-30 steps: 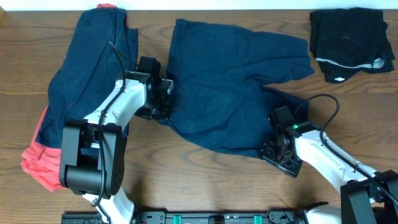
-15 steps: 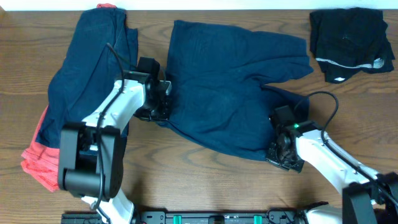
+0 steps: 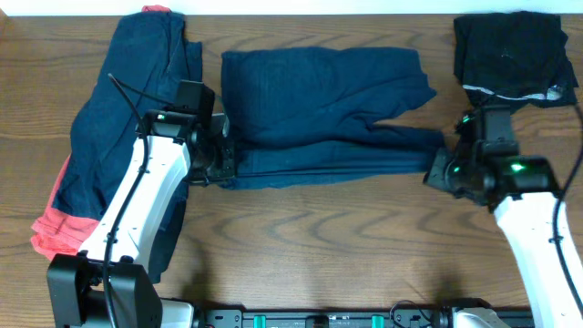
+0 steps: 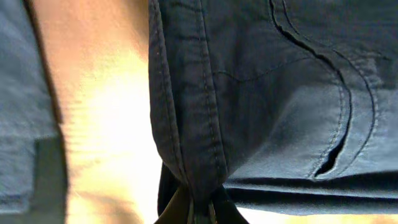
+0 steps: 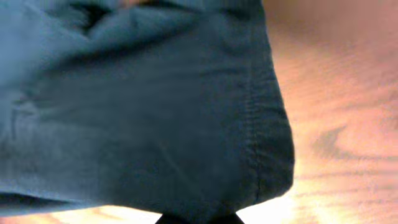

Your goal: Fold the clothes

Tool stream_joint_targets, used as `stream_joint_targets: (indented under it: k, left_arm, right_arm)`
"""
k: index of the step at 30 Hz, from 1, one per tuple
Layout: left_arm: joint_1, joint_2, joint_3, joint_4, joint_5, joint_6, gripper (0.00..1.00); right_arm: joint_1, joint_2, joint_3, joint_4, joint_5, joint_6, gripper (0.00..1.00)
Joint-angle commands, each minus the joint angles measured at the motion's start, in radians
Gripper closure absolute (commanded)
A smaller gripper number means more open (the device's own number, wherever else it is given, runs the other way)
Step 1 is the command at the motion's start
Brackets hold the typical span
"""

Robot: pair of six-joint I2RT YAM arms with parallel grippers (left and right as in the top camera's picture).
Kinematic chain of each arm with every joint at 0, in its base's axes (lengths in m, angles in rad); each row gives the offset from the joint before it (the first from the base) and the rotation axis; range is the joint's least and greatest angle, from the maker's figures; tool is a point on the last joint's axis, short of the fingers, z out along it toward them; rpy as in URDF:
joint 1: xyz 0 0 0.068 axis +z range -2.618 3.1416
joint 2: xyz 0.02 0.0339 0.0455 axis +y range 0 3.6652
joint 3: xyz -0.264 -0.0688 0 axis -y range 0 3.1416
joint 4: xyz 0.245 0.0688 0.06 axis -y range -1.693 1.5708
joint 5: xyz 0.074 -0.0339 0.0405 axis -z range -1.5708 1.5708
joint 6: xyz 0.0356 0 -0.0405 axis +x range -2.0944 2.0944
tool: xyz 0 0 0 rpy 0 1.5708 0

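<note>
A pair of navy shorts [image 3: 328, 109] lies across the middle of the table, its near edge pulled taut into a straight band. My left gripper [image 3: 224, 165] is shut on the left end of that edge; the left wrist view shows the stitched hem of the shorts [image 4: 261, 93] pinched at the left gripper [image 4: 200, 211]. My right gripper [image 3: 443, 169] is shut on the right end. In the right wrist view the shorts' cloth [image 5: 143, 112] hangs from the right gripper [image 5: 198, 219], whose fingertips are mostly hidden.
A second navy garment [image 3: 127, 100] lies at the left on top of a coral-red one [image 3: 53, 239]. A folded black garment [image 3: 510, 56] sits at the back right corner. Bare wooden table [image 3: 319, 246] runs along the front.
The right gripper has shut on the shorts' near corner and carried it right and back. The left gripper drew its end slightly left. The near edge now runs straight between the two grippers.
</note>
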Motion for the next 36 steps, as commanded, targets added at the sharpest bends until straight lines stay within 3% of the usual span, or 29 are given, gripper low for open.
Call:
stream_joint_targets:
  k: [1, 6, 23, 36]
  left_arm:
    - [0.014, -0.008, -0.003, -0.027, -0.106, -0.040, 0.94]
    - [-0.030, -0.045, -0.003, -0.055, -0.110, -0.055, 0.94]
    - [-0.266, -0.335, -0.003, -0.132, -0.235, -0.306, 0.94]
    - [-0.290, -0.246, -0.003, 0.011, -0.506, -0.433, 0.94]
  right_arm:
    - [-0.071, -0.016, 0.073, -0.008, 0.095, -0.103, 0.99]
    - [-0.103, -0.018, 0.124, -0.013, 0.061, -0.149, 0.99]
    - [-0.108, -0.145, 0.166, -0.240, 0.060, -0.182, 0.99]
    - [-0.107, 0.005, 0.148, 0.078, -0.003, -0.201, 0.99]
